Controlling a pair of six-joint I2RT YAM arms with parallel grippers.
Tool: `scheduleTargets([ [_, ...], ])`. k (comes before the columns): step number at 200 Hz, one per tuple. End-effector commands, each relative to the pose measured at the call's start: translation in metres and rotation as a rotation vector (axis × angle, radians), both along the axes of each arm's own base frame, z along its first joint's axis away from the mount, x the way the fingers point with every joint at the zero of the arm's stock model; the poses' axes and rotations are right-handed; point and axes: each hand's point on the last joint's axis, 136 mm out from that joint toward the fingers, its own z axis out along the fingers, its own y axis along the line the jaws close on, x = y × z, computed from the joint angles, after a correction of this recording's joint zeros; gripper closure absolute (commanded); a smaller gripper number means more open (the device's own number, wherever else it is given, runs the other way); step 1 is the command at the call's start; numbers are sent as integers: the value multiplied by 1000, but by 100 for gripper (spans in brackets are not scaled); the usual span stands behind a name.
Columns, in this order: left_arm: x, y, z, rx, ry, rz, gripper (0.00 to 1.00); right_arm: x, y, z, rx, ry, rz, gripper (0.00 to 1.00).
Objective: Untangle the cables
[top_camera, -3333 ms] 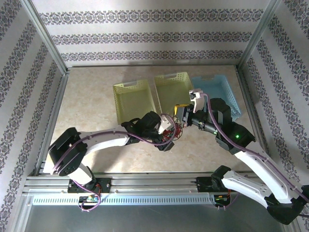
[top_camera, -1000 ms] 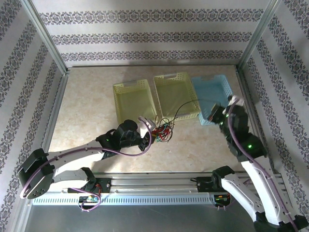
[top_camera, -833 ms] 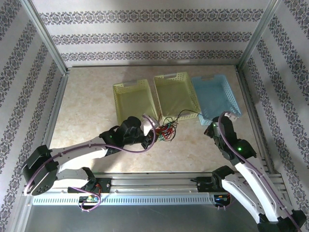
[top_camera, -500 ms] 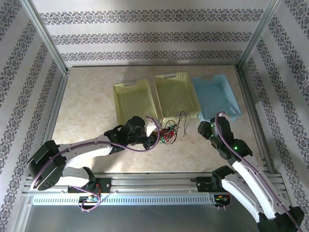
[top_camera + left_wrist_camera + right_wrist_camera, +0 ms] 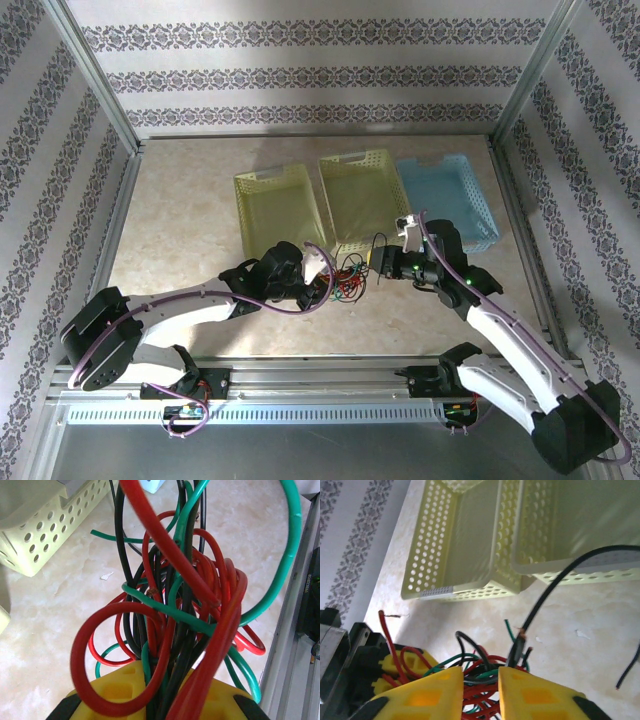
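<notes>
The cables (image 5: pixel 347 278) are a knot of thin red, green and black wires held above the table in front of the baskets. My left gripper (image 5: pixel 322 285) is shut on the knot from the left. In the left wrist view the cables (image 5: pixel 170 595) rise out of the closed yellow fingers of the left gripper (image 5: pixel 167 690). My right gripper (image 5: pixel 382 265) sits just right of the knot. Its jaws (image 5: pixel 481 680) stand a narrow gap apart, and the cables (image 5: pixel 487 660) show through that gap. One black strand (image 5: pixel 560 587) arcs up past the right finger.
Two yellow-green baskets (image 5: pixel 275 176) (image 5: pixel 355 158) and a blue basket (image 5: pixel 435 160) stand side by side behind the knot. The metal frame rail (image 5: pixel 300 375) runs along the near edge. Patterned walls close in the back and sides.
The right gripper let go of the black cable near the blue basket, opened, and swung left to the knot. The left gripper closed on the knot and shifted slightly left.
</notes>
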Motion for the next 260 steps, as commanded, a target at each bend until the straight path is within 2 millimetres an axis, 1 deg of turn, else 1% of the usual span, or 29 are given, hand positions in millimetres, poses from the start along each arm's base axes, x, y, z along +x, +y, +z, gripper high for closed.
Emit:
scheduleTargets([
  [1,4,-2,11,-24,-23,-8,100,-3,5,12,1,-41,51,77],
  [15,4,-1,10,-25,-22,-7,100,-1,-3,4,-32,-24,21,77],
  [29,4,-2,10,-24,-20,-8,100,-2,-6,-3,-44,-5,11,76],
  [44,4,-2,10,-24,-20,-11,100,-4,-8,-8,-58,9,10,73],
  [53,4,-3,10,-24,-20,-11,100,-5,-8,-11,-64,18,17,70],
  [75,5,-3,10,-23,-20,-12,100,-3,-8,-16,-77,28,17,69],
  [131,5,-5,10,-24,-17,-13,100,2,-2,-25,-87,42,39,71],
  [182,6,-8,10,-25,-13,-21,100,6,3,-26,-76,37,49,73],
  [222,8,-8,11,-24,-21,-15,100,1,6,-32,-79,60,69,73],
  [235,9,-8,11,-25,-21,-10,100,-3,5,-34,-79,69,76,71],
  [260,10,-8,11,-27,-20,-4,100,-12,0,-37,-78,76,73,60],
])
